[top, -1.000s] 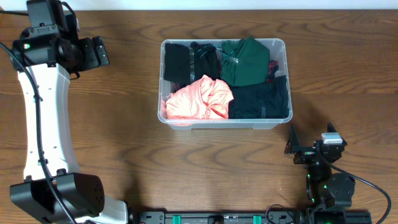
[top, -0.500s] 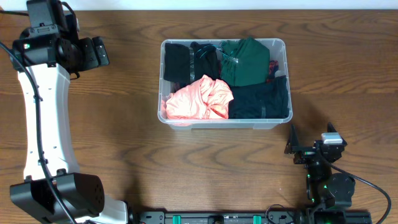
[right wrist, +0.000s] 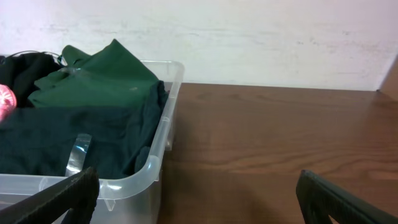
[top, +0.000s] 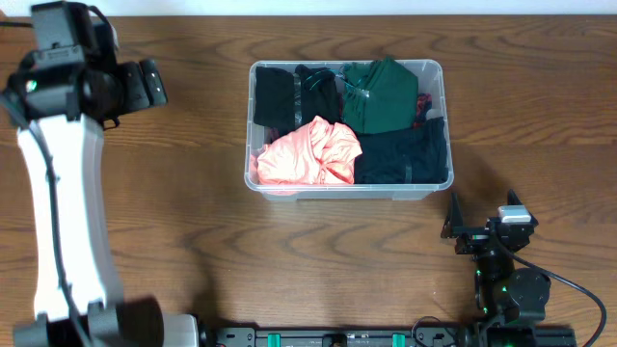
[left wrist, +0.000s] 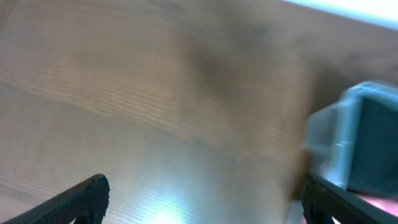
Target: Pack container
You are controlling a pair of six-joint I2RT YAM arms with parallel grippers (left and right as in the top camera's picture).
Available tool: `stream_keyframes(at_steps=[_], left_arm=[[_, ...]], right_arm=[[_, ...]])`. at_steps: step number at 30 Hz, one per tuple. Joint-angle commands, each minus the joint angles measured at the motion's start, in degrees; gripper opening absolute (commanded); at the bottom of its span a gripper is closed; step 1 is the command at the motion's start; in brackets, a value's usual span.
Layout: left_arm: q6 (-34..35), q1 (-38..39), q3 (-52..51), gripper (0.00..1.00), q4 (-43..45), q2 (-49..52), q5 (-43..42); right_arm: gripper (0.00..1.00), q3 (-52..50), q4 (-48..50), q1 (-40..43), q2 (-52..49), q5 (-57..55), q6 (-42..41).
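The clear plastic container (top: 253, 173) sits at the table's middle, filled with folded clothes: a pink garment (top: 308, 154), a green one (top: 386, 94), dark navy (top: 405, 154) and black ones (top: 289, 94). My left gripper (top: 152, 82) is open and empty at the far left, well apart from the container; its blurred wrist view shows bare table between the fingers (left wrist: 202, 199) and a container corner (left wrist: 339, 137) at right. My right gripper (top: 451, 226) is open and empty near the front right; its wrist view (right wrist: 196, 199) shows the container's corner (right wrist: 158, 155) with green and dark clothes.
The wooden table (top: 193, 231) spreads around the container. The left arm's white links (top: 67, 193) run along the left side. A white wall (right wrist: 249, 37) stands behind the table's far edge.
The left arm has shifted slightly to the left and its wrist view is motion-blurred. The container, the clothes and the right arm have not moved.
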State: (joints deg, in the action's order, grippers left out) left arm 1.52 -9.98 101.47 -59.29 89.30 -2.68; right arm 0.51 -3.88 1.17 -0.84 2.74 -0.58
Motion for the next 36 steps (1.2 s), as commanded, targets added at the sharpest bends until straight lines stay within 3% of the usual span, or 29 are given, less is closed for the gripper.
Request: stream_keyframes(at_steps=[1, 9, 24, 29, 36], left_arm=[[0.1, 2.4, -1.8, 0.98, 4.0, -8.1, -2.5], [-7.4, 10.2, -18.3, 0.98, 23.7, -25.7, -4.2], [-6.6, 12.4, -68.8, 0.98, 55.3, -58.8, -14.8], [-2.0, 12.4, -83.4, 0.98, 67.4, -67.8, -14.7], [-0.2, 12.5, -93.7, 0.98, 70.1, -77.6, -13.1]], right_arm=[[0.99, -0.2, -0.2, 0.4, 0.1, -0.8, 0.9], [0.99, -0.2, -0.2, 0.4, 0.1, -0.8, 0.9], [0.99, -0.2, -0.2, 0.4, 0.1, -0.8, 0.9], [0.99, -0.2, -0.2, 0.4, 0.1, -0.8, 0.9], [0.99, -0.2, -0.2, 0.4, 0.1, -0.8, 0.9]])
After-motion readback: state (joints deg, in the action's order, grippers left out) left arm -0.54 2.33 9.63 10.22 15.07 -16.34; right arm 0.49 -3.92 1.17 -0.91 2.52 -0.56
